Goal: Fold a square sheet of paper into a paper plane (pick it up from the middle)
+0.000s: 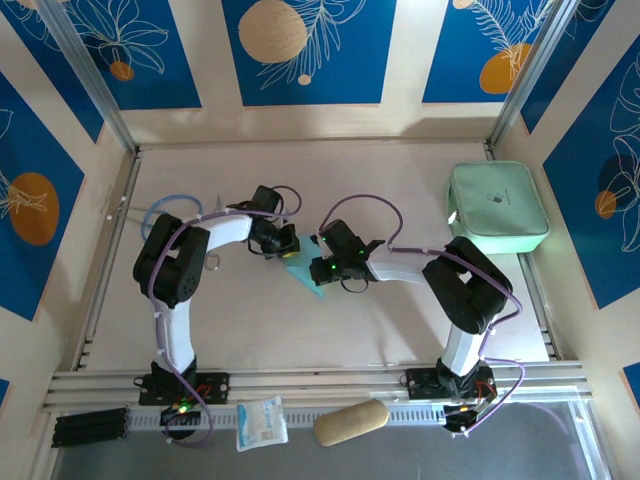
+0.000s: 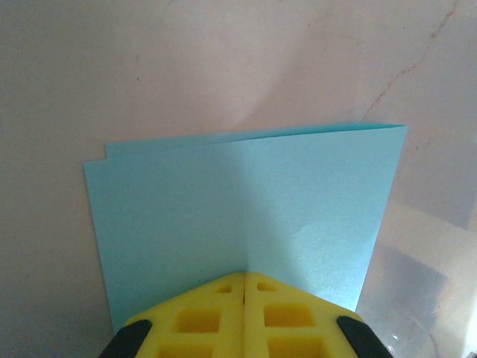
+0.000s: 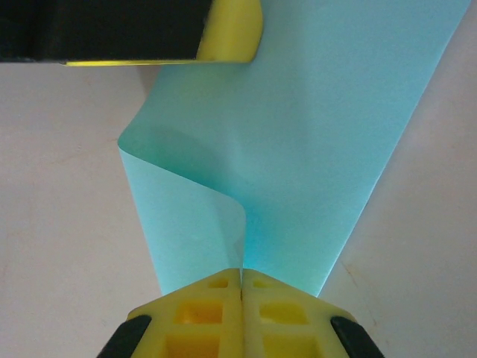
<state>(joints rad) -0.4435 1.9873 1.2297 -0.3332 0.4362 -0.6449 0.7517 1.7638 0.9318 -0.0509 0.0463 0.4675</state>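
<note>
The square sheet of paper (image 1: 306, 273) is light blue and lies between both grippers on the middle of the table. In the left wrist view the sheet (image 2: 246, 209) is doubled over, with two edges showing at its far side, and my left gripper (image 2: 244, 276) is shut on its near edge. Seen from the right wrist, the sheet (image 3: 313, 142) curls into a loop and my right gripper (image 3: 242, 273) is shut on its near end. The left gripper's yellow finger (image 3: 232, 31) pinches its far end. From above, the left gripper (image 1: 284, 243) and right gripper (image 1: 322, 259) nearly meet. A paper plane is out of view.
A mint-green zip case (image 1: 497, 208) lies at the back right of the table. A white snack packet (image 1: 261, 422) and a tan oblong object (image 1: 351, 423) sit on the front rail between the arm bases. A cable loop (image 1: 168, 208) lies at the back left.
</note>
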